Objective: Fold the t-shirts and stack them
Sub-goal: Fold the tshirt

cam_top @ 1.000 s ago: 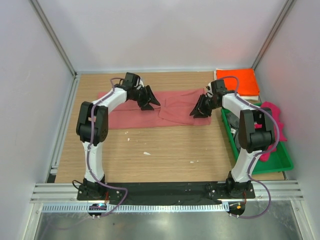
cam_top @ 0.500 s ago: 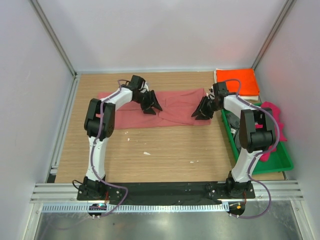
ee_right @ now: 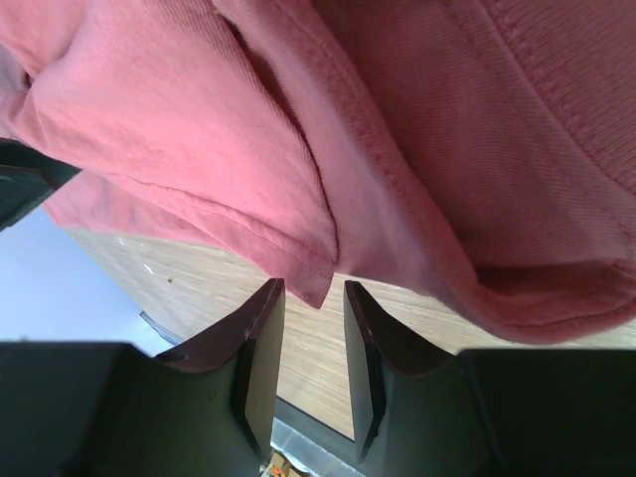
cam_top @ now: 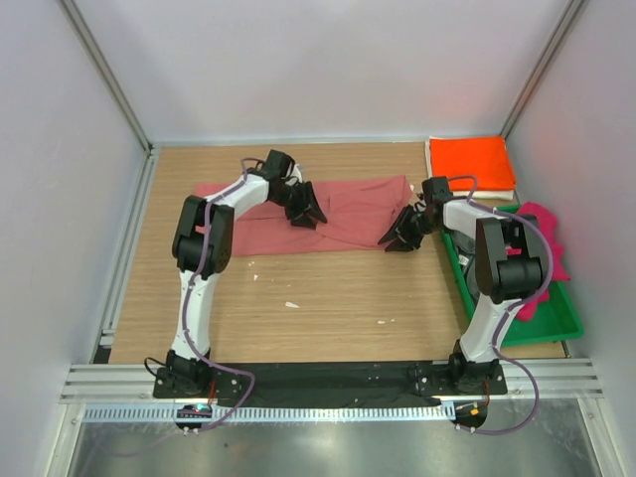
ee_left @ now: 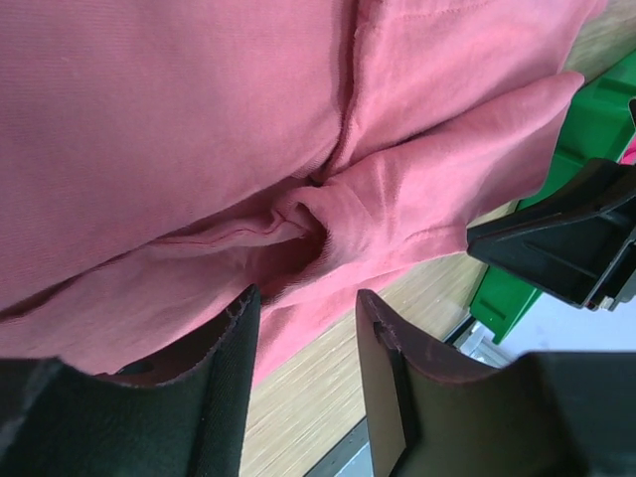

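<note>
The big dusty salmon-red cloth t-shirt (cam_top: 348, 214) lies spread out long across the far part of the brown wooden table (cam_top: 328, 298). It is bumpy in the middle and not folded into a neat shape yet. My guess is that the fold of this shirt is the step in hand, and the job is only part done.

The left gripper (cam_top: 303, 214) is down on the middle of the salmon-red shirt. Its fingers are half apart, with a bunch of cloth at their mouth. I cannot tell if they pinch it. The right gripper (cam_top: 397, 238) is at the near right corner of the shirt. Its fingers are only a little apart. The hem corner sits at their tips and bare wood shows between them.

Next, I think both grippers need a good pinch on the cloth. Then they can lift and lay it over flat.

A green plastic tray (cam_top: 556, 323) sits just right of the shirt, close to the right arm, so it could get bumped. A magenta cloth shirt (cam_top: 545, 224) lies in the tray. A folded bright orange shirt (cam_top: 472, 162) rests just past the shirt's far right end. Small white bits (cam_top: 291, 304) lie on the table, nearer than the shirt.
</note>
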Robot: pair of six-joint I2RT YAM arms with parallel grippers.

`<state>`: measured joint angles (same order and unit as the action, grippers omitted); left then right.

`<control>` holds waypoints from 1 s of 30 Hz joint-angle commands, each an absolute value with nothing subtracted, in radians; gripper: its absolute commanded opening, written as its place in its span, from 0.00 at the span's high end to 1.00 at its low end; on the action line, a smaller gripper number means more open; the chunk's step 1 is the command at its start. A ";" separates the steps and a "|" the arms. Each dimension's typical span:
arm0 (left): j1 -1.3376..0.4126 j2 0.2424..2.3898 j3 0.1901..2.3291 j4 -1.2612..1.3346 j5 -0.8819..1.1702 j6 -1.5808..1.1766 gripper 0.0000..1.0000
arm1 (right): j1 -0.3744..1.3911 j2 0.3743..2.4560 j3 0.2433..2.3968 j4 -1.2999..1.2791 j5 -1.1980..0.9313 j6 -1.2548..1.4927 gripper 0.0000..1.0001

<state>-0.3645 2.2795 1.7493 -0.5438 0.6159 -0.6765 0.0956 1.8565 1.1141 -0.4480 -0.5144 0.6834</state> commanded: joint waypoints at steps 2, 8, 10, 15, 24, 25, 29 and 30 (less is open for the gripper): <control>-0.376 2.289 1.786 -0.549 0.666 -0.680 0.57 | 0.094 1.830 1.095 -0.385 -0.543 0.738 0.64; -0.376 2.284 1.779 -0.549 0.673 -0.687 0.64 | 0.094 1.844 1.097 -0.365 -0.551 0.762 0.67; -0.376 2.283 1.775 -0.551 0.683 -0.692 0.67 | 0.092 1.845 1.094 -0.356 -0.549 0.773 0.68; -0.374 2.278 1.772 -0.554 0.689 -0.704 0.73 | 0.092 1.848 1.091 -0.319 -0.566 0.819 0.83; -0.348 2.287 1.798 -0.529 0.709 -0.813 0.87 | 0.092 1.845 1.163 -0.354 -0.531 0.830 0.99; -0.345 2.286 1.798 -0.500 0.710 -0.830 0.87 | 0.094 1.847 1.193 -0.356 -0.525 0.825 0.99; -0.331 2.293 1.787 -0.394 0.733 -0.943 0.87 | 0.094 1.899 1.313 -0.376 -0.503 0.796 0.99; -0.328 2.301 1.781 -0.367 0.741 -0.968 0.87 | 0.094 1.910 1.342 -0.380 -0.500 0.793 0.99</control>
